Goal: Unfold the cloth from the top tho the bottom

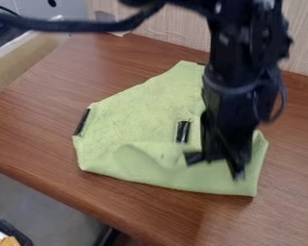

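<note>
The green cloth (137,113) was laid mid-table, its top corner near the back edge of the table (41,115) and its lower edge set in from the front-left edge. Wood surface was observed to both sides. One black strip (82,122) was noted at the cloth's left border. The gripper (216,166) was pointed down over the cloth's lower right, jaws spread.
</note>
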`<state>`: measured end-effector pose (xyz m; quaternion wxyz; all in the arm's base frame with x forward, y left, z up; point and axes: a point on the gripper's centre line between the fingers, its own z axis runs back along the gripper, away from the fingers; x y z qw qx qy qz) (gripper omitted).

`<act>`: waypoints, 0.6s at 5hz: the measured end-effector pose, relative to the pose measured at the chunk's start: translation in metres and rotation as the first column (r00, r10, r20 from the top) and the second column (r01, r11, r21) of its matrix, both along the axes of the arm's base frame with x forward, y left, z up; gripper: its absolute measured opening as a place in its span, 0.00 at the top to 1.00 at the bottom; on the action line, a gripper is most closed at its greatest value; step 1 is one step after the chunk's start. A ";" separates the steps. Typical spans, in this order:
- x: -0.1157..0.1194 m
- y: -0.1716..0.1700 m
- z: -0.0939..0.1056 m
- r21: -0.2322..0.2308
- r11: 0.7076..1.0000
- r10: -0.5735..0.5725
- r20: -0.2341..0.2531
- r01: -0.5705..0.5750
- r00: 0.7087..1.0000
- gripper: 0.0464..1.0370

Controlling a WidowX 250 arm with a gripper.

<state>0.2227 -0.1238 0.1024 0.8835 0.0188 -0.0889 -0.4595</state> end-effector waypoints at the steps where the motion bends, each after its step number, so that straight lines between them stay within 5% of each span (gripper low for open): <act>1: -0.024 -0.003 -0.007 0.017 0.999 -0.027 -0.013 0.028 1.000 0.98; 3: -0.041 0.003 -0.029 0.027 0.999 -0.025 -0.077 0.027 0.997 0.96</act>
